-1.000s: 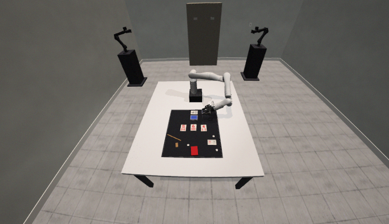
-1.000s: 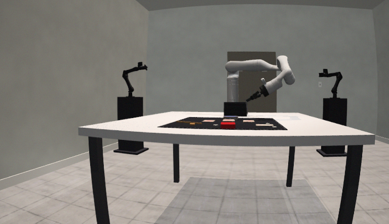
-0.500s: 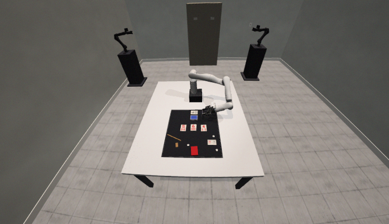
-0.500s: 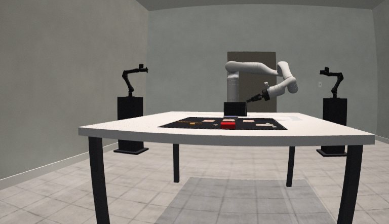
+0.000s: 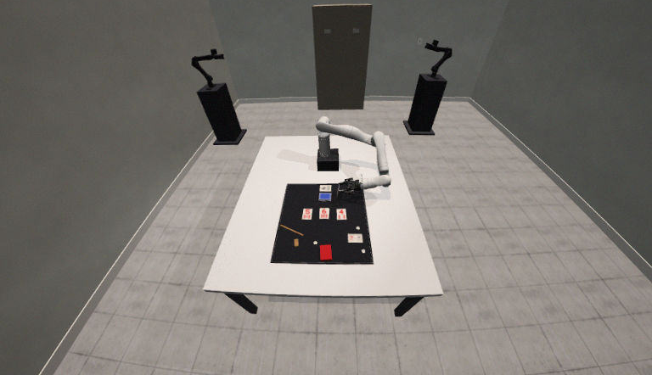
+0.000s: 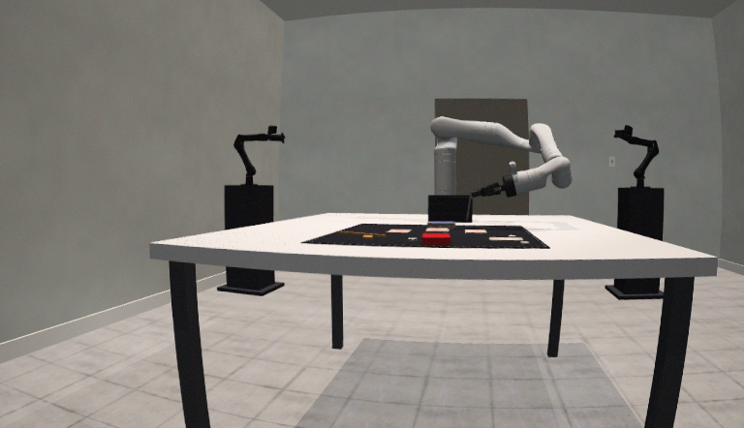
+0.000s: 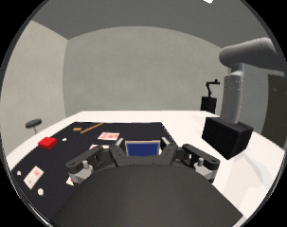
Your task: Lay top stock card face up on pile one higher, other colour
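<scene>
My gripper [image 5: 346, 187] hovers low over the back right corner of the black mat [image 5: 322, 223], lying nearly level and pointing left. In the wrist view a blue-backed card [image 7: 142, 148] sits between its fingers; in the exterior view it hangs edge-on below the fingertips [image 6: 469, 207]. The face-down blue stock [image 5: 324, 197] lies on the mat just left of the gripper. Three face-up piles with red numbers stand in a row: 5 [image 5: 306, 214], 6 [image 5: 323, 213] and 4 [image 5: 341, 214].
A face-up card [image 5: 325, 187] lies behind the stock, another [image 5: 354, 237] at the right front. A red block [image 5: 326, 252], a wooden stick [image 5: 290, 230], a small wooden piece [image 5: 295, 242] and small white discs [image 5: 315, 242] lie on the mat. The arm's black base [image 5: 327, 159] stands behind.
</scene>
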